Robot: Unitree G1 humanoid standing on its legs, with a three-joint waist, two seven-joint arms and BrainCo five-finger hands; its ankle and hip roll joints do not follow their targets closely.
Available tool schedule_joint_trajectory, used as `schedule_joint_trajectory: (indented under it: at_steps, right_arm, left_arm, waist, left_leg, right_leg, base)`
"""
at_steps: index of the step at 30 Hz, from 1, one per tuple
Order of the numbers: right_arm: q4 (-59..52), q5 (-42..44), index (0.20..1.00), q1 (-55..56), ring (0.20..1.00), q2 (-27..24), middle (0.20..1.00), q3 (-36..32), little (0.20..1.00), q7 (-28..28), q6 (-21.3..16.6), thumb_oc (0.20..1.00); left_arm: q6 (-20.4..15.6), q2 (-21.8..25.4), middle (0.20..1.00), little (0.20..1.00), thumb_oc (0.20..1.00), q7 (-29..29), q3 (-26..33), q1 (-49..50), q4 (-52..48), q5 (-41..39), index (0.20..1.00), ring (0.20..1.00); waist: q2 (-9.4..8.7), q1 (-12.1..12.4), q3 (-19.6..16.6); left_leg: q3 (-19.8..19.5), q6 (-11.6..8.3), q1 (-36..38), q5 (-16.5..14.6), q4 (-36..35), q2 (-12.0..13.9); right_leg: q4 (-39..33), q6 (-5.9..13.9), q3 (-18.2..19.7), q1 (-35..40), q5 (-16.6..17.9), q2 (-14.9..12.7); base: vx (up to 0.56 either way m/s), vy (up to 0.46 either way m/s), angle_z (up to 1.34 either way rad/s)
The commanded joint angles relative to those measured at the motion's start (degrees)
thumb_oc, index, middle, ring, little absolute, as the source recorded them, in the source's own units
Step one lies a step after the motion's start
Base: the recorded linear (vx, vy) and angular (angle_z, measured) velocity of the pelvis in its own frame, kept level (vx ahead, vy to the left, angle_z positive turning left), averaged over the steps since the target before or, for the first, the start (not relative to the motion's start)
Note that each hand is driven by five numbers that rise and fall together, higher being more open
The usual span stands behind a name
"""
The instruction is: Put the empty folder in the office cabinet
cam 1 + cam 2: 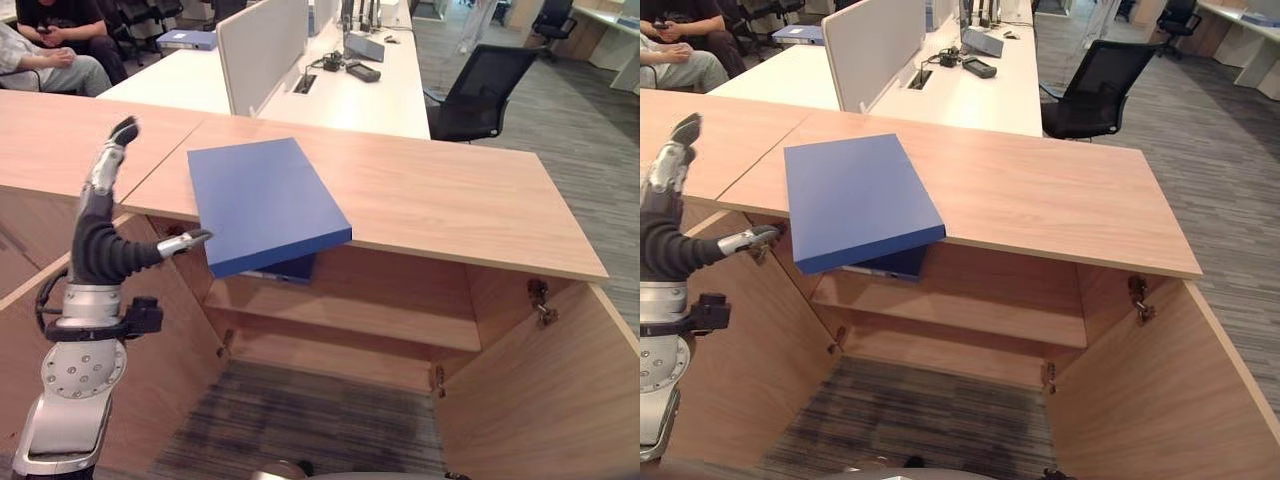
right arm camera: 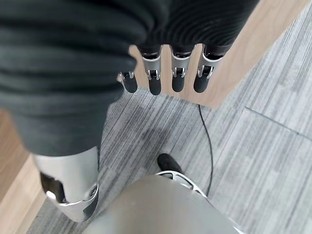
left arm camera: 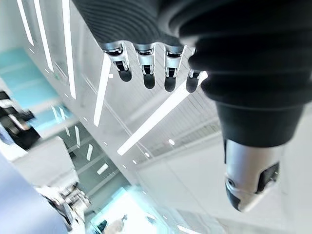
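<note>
A flat blue folder [image 1: 262,200] lies on the wooden cabinet top [image 1: 450,200], its near end jutting out past the front edge over the open cabinet. My left hand [image 1: 105,235] is raised upright just left of the folder, fingers straight and pointing up, thumb [image 1: 186,243] reaching toward the folder's near left corner without holding it. In the left wrist view the left hand's fingers [image 3: 146,68] are spread with nothing in them. My right hand [image 2: 165,73] hangs low beside the cabinet, fingers relaxed and empty.
Both cabinet doors stand open: the left door [image 1: 150,330] and the right door [image 1: 550,390]. A shelf [image 1: 360,320] runs inside. Beyond are white desks [image 1: 330,90], a black office chair [image 1: 480,90] and seated people [image 1: 50,50] at the far left.
</note>
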Motion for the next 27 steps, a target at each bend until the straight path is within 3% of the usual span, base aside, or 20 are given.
schedule_joint_trajectory:
  at_steps: [1, 25, 27]
  right_arm:
    - [2.2, -2.6, 1.0, -3.5, 1.0, 0.9, 1.0, 3.5, 1.0, 0.3, 0.8, 1.0]
    - [3.2, -4.4, 1.0, -3.9, 1.0, 1.7, 1.0, 5.2, 1.0, -1.1, 0.9, 1.0]
    - [3.5, -4.9, 1.0, -3.9, 1.0, 1.8, 1.0, 5.3, 1.0, -1.3, 1.0, 1.0]
  left_arm:
    - [-1.7, 1.4, 1.0, 1.0, 1.0, -1.0, -0.5, -1.8, -3.1, -1.5, 1.0, 1.0]
    - [1.8, 2.1, 1.0, 1.0, 1.0, 2.0, -14.4, -11.0, 4.9, 23.1, 1.0, 1.0]
    - [2.4, 1.7, 1.0, 1.0, 1.0, 3.0, -17.1, -12.1, 7.3, 28.2, 1.0, 1.0]
  waist:
    - [-1.57, -0.4, -1.3]
    - [-1.54, -2.5, -2.2]
    - [-1.44, -3.1, -2.4]
  left_leg:
    - [0.9, -1.26, 1.1, -6.0, 0.1, 1.7]
    - [1.9, -1.21, 2.0, -6.6, 0.1, 1.9]
    - [2.1, -1.16, 2.2, -6.8, 0.1, 1.9]
  right_leg:
    - [0.3, 4.33, 1.4, 1.2, -2.1, -2.6]
    - [0.3, 4.2, 2.5, 1.5, -2.3, -2.3]
    - [0.3, 4.25, 2.7, 1.5, -2.3, -2.3]
  base:
    - [0.0, 0.0, 0.0]
    - [0.0, 0.001, -0.02]
    - [0.01, 0.008, -0.06]
